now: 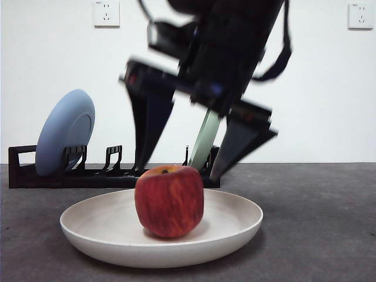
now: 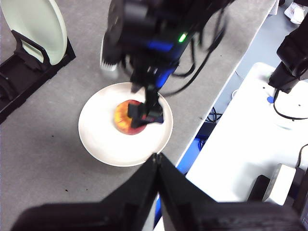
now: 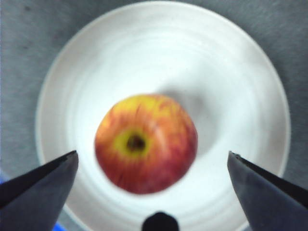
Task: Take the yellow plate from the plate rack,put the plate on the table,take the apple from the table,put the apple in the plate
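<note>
above the apple [image 1: 169, 201] | right tool [image 1: 178, 172] spread, clear | apple sits in yellow plate [image 1: 235, 232]

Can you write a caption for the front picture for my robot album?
Apple sits in the yellow plate; the right pincer hangs open above.

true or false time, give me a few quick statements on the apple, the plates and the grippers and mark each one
1. The apple sits in the yellow plate. True.
2. The right gripper is shut on the apple. False: it is open above the apple, not touching it.
3. The yellow plate is in the plate rack. False: it lies flat on the table.
4. A blue plate stands in the rack. True.
5. The left gripper holds the pale green plate. False: it is shut, holds nothing, and is away from the rack.
</note>
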### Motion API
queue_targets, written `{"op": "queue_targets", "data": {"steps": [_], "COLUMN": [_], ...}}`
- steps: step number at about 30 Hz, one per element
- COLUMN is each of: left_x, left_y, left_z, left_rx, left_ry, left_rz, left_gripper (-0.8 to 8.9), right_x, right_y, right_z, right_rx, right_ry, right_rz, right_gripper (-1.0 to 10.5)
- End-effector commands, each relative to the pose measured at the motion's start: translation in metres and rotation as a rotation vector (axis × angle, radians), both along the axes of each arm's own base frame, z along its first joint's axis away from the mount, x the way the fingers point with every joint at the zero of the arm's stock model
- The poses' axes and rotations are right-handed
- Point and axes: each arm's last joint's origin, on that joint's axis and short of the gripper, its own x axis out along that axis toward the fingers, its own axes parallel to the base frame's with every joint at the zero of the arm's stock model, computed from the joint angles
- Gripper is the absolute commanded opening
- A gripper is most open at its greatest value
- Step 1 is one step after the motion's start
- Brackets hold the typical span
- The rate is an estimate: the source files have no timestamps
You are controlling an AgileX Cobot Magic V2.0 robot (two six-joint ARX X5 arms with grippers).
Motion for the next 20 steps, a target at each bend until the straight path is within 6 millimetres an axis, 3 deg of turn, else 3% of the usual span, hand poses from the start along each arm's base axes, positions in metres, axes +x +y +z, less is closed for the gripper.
{"op": "queue_targets", "data": {"steps": [1,9,10,13,20], "left_x": [-0.001,-0.001,-0.001,-0.001,-0.001], "left_y": [0.0,0.001,0.001,0.001,0.001], "left_z": [0.0,0.0,0.0,0.0,0.0], "left_rx": [0.003,0.005,0.005,0.01,0.012], "left_ry": [-0.012,-0.021,-0.022,-0.028,-0.03], "left_rz": [-0.018,-0.02,-0.021,-0.029,-0.034], "left_gripper": [-0.03,-0.03,-0.03,-0.03,-0.03], "right_x": [-0.004,-0.035,-0.039,-0.057,-0.099], "right_y": [-0.004,-0.039,-0.045,-0.067,-0.124], "right_z": [0.021,0.098,0.107,0.136,0.183], "right_rx": [0.049,0.169,0.185,0.226,0.25], "right_ry": [-0.031,-0.075,-0.083,-0.126,-0.239], "right_rz": [-0.005,-0.006,-0.012,-0.053,-0.154], "right_gripper": [5.8,5.5,4.9,-0.1,0.0]}}
